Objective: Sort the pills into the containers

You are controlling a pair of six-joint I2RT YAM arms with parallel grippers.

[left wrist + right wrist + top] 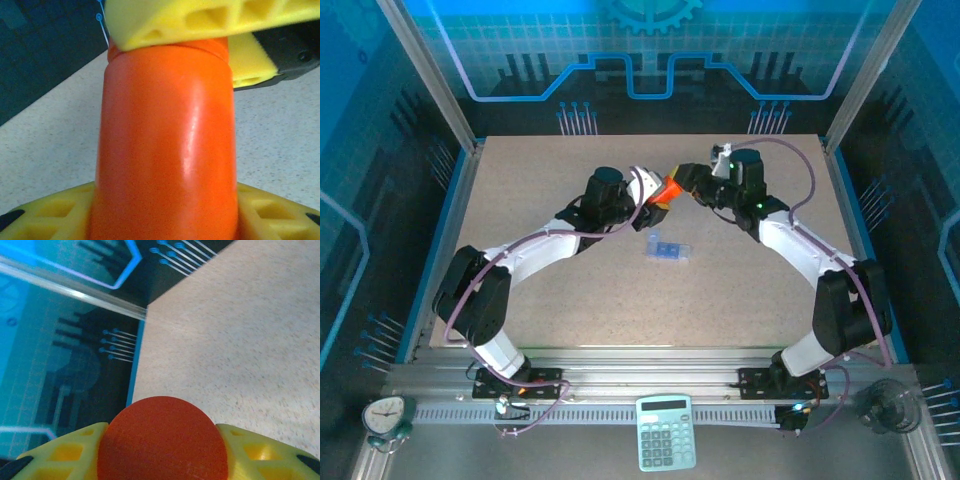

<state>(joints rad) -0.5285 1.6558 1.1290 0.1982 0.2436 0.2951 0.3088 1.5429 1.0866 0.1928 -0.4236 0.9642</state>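
Bottle double-gripped.
Left end effector pinches body, right end effector the top; pill box at 6 o'clock.

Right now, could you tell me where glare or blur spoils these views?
Left wrist: a glare streak runs down the orange bottle. Right wrist: the bottle's near end is blurred, the table sharper. Top external: a blue cast, pill box small.
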